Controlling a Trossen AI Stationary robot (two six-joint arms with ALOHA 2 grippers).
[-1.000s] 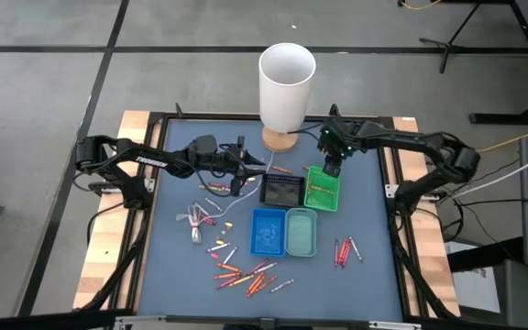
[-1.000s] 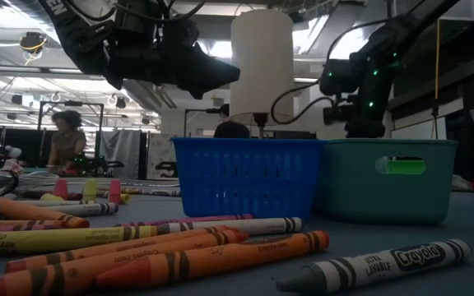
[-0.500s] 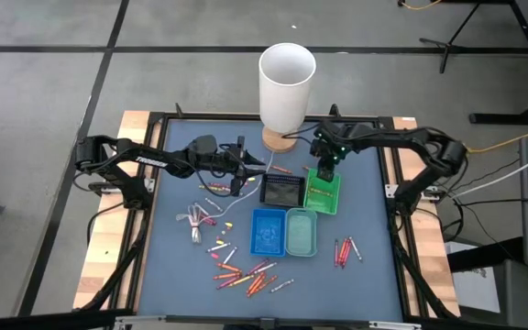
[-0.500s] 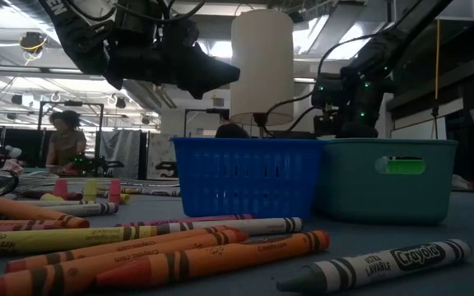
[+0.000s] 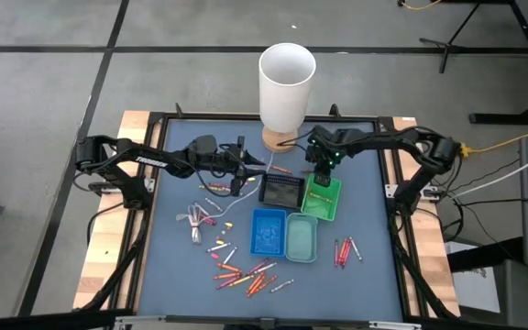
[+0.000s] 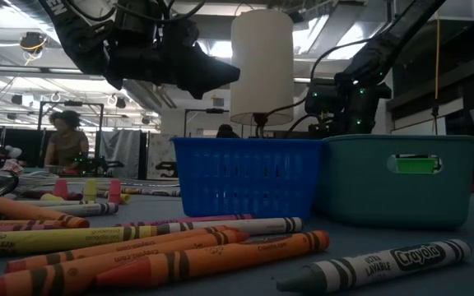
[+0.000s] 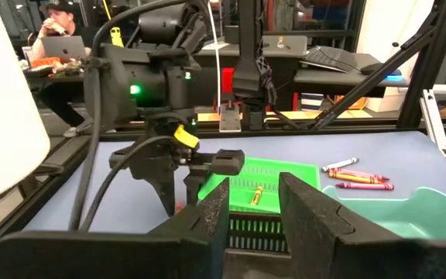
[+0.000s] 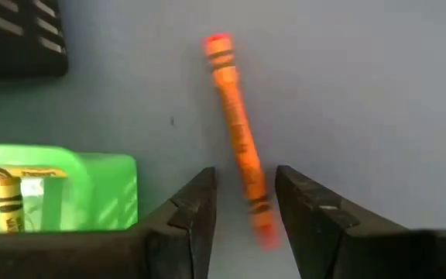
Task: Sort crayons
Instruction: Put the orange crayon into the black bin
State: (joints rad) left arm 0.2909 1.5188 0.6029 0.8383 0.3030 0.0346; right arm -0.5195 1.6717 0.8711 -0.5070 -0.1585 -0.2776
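Note:
Many crayons lie on the blue mat: a pile (image 5: 246,275) near the front edge, several (image 5: 345,249) at the right, and others scattered (image 5: 216,209) at the left. My right gripper (image 5: 320,169) is open and low over the mat at the far end of the green tray (image 5: 324,199). Its fingers stand on either side of an orange crayon (image 8: 238,132) that lies flat on the mat. A yellow crayon (image 8: 8,203) lies in the green tray. My left gripper (image 5: 244,174) is open and empty, above the mat left of the black tray (image 5: 280,191). My right gripper: I cannot tell whether a finger touches the orange crayon's near end (image 8: 262,217), which is blurred between the fingers, or whether the outer side of one finger (image 8: 192,225) touches the green tray's end wall (image 8: 107,186) beside it.
A tall white cylinder (image 5: 287,82) on a wooden base stands at the far edge. The blue tray (image 5: 266,229) and the teal tray (image 5: 302,236) sit side by side at the middle. A white cord with a bundled end (image 5: 195,220) lies at the left.
My right gripper has gone toward the table's left edge and down to the mat by the green tray. The green tray has slid toward the near edge and turned a little. The teal tray has shifted slightly toward the near edge.

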